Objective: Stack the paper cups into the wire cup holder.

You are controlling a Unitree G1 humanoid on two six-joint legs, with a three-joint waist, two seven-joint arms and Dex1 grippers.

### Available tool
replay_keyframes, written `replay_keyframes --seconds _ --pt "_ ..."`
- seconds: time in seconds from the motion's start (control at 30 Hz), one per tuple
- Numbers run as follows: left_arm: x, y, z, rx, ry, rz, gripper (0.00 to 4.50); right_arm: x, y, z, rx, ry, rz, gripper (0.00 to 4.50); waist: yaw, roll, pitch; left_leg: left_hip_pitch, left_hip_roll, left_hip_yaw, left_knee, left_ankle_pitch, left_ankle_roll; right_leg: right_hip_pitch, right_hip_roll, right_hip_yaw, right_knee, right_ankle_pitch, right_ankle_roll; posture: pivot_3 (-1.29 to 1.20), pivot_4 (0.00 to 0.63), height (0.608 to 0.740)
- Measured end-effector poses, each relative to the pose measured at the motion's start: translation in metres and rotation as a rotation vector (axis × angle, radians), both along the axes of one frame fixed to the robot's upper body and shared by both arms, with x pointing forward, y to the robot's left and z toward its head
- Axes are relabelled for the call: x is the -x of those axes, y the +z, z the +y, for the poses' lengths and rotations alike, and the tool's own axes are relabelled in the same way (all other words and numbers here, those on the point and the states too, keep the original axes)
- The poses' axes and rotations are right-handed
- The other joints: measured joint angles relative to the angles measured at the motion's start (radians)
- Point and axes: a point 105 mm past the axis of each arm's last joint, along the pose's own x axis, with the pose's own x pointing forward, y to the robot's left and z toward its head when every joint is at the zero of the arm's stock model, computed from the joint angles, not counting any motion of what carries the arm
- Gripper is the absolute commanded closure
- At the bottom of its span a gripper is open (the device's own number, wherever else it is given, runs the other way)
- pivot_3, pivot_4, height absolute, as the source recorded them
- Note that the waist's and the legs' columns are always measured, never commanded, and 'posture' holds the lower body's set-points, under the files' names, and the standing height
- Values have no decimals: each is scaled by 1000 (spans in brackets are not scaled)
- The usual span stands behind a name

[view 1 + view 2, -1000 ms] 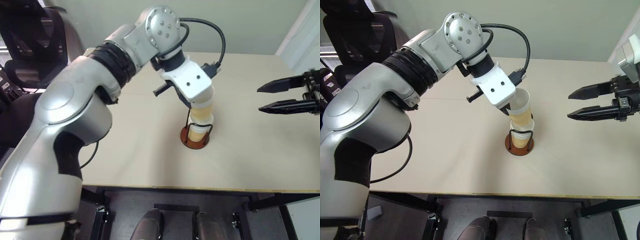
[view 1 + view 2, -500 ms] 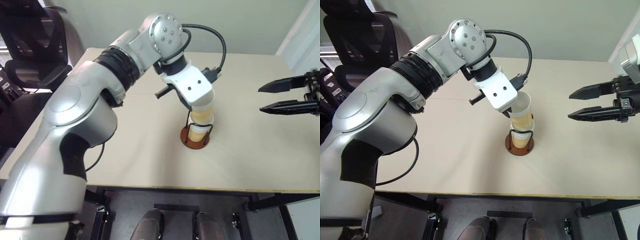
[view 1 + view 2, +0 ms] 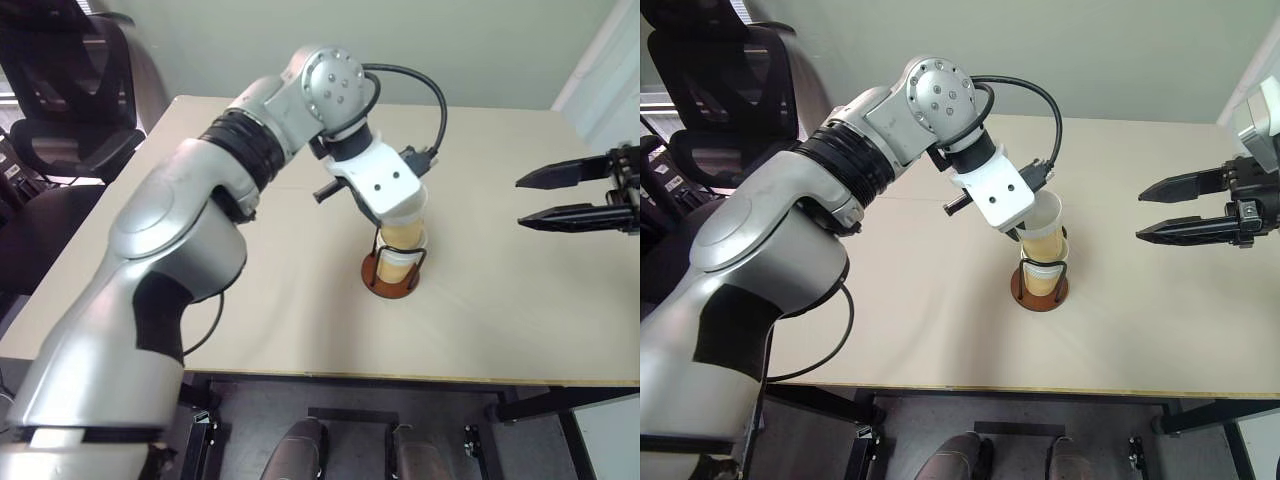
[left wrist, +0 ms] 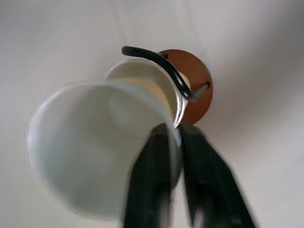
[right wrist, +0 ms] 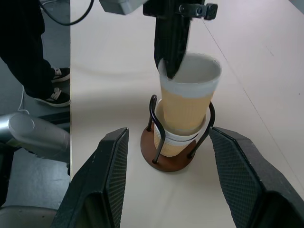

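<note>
The wire cup holder (image 5: 167, 162), black loops on a reddish-brown disc, stands mid-table with paper cups nested in it. The top paper cup (image 5: 187, 102) sits in a lower cup (image 5: 172, 138) and rises well above the wire loops. My left gripper (image 4: 176, 131) reaches down from above and is shut on the top cup's rim, one finger (image 4: 153, 171) inside the cup and the other outside. My right gripper (image 3: 518, 200) hovers open and empty off to the right of the holder (image 3: 391, 283), its fingers pointing toward it.
The beige table (image 3: 250, 300) has its front edge close to me. A black office chair (image 3: 60, 100) stands past the table's left corner. A person's shoes (image 5: 56, 85) stand on the floor below the table's front edge.
My left hand has sunk a little, pushing the top cup deeper into the stack in the holder. The right gripper has not moved.
</note>
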Motion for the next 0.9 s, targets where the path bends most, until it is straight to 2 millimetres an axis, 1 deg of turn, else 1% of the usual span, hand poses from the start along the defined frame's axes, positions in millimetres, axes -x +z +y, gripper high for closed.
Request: replay_keyframes --seconds 0.1,0.17,0.27,0.3,0.43,0.5,0.63,0.73,0.8,0.9 --pt "-3 -8 4 -18 11 7 1854 0 0 2 2 0 -3 1803 0 0 0 0 0 0 0 0 0 0 0 0 0 0 0 0 150 740" --pt "-3 -7 3 -13 9 5 1099 0 0 2 2 -1 -4 1803 0 0 0 0 0 0 0 0 0 0 0 0 0 0 0 0 150 740" --pt "-3 -5 2 -2 9 0 98 0 0 2 2 -2 -4 1803 0 0 0 0 0 0 0 0 0 0 0 0 0 0 0 0 150 740" --pt "-3 -5 2 0 10 0 41 0 0 2 1 -2 -4 1803 0 0 0 0 0 0 0 0 1 0 0 0 0 0 0 0 150 740" --pt "-2 -1 0 56 22 22 41 -1 0 1 -3 -8 -3 1803 0 0 0 0 0 0 0 0 1 0 0 0 0 0 0 0 150 740" --pt "-2 4 -1 98 23 29 41 -1 0 0 -5 -10 -5 1803 0 0 0 0 0 0 0 0 1 0 0 0 0 0 0 0 150 740" --pt "-2 18 -1 197 43 51 41 -3 2 -2 -14 -19 -12 1803 0 0 0 0 0 0 0 0 1 0 0 0 0 0 0 0 150 740" --pt "-4 39 3 348 93 99 41 -5 7 -5 -20 -29 -41 1803 -1 0 0 0 0 0 0 0 1 0 0 0 0 0 0 0 150 740" --pt "-8 53 14 446 153 127 41 -8 10 -7 -24 -42 -59 1803 -4 0 0 1 0 0 -1 0 1 0 1 0 0 0 -1 0 150 740" --pt "-19 70 46 569 274 135 41 -9 10 -7 -31 -51 -68 1803 -9 1 0 2 1 1 -2 1 0 -1 2 0 0 -2 -3 0 150 740"
